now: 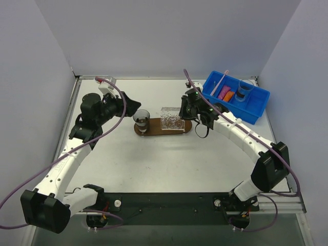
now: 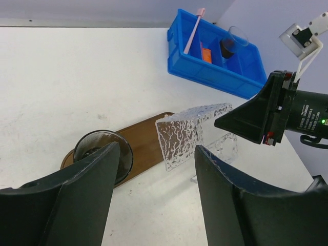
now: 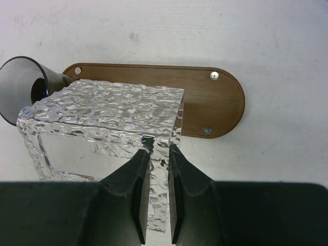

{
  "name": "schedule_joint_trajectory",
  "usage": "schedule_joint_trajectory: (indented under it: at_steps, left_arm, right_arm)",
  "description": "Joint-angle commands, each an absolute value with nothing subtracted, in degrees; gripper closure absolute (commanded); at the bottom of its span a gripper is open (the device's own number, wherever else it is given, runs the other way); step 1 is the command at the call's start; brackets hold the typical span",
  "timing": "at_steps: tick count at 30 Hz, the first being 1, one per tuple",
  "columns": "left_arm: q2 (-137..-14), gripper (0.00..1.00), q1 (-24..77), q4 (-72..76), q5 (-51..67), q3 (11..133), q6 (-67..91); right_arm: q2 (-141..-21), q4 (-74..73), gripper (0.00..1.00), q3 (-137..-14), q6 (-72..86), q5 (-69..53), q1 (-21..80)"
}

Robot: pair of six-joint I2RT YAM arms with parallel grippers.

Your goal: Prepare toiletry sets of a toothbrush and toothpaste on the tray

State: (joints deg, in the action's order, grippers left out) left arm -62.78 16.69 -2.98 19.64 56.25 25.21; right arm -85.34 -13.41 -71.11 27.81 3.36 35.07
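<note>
White bench [image 1: 154, 164] carries a blue bin [image 1: 247, 110] at far right & the tray [image 1: 154, 131] in the middle. At the tray is a clear box [image 1: 171, 119], its wall pinched by the nearly closed right claw [image 3: 158, 146]. Beside the dark cup [image 1: 142, 119], the left claw [image 2: 154, 154] is wide open w/ nothing in it. Toothbrush [image 1: 219, 82] & toothpaste [image 1: 228, 96] lie in the bin.
</note>
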Motion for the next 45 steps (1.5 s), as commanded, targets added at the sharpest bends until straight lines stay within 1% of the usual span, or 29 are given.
schedule_joint_trajectory:
  at_steps: [1, 5, 10, 20, 45]
  left_arm:
    - [-61.0, 0.3, 15.91, -5.36, 15.74, 59.41, 22.51]
    - [-59.42, 0.3, 15.82, -7.56, 10.3, 60.03, 19.25]
    - [-59.24, 0.3, 15.82, -8.0, 9.32, 60.03, 18.63]
    - [-59.24, 0.3, 15.82, -8.35, 8.96, 60.12, 18.54]
    - [-60.38, 0.3, 15.82, -8.53, 9.93, 60.21, 18.9]
  right_arm:
    - [-89.38, -18.28, 1.0, -78.83, 27.51, 1.06, 33.84]
    - [-94.03, -21.96, 1.0, -83.4, 27.68, 0.62, 33.48]
    - [-99.57, -25.84, 1.0, -89.99, 28.21, 0.62, 33.4]
    - [-107.31, -26.28, 1.0, -93.78, 30.14, 1.49, 34.89]
    - [-116.54, -30.06, 1.0, -101.42, 31.99, 0.53, 34.89]
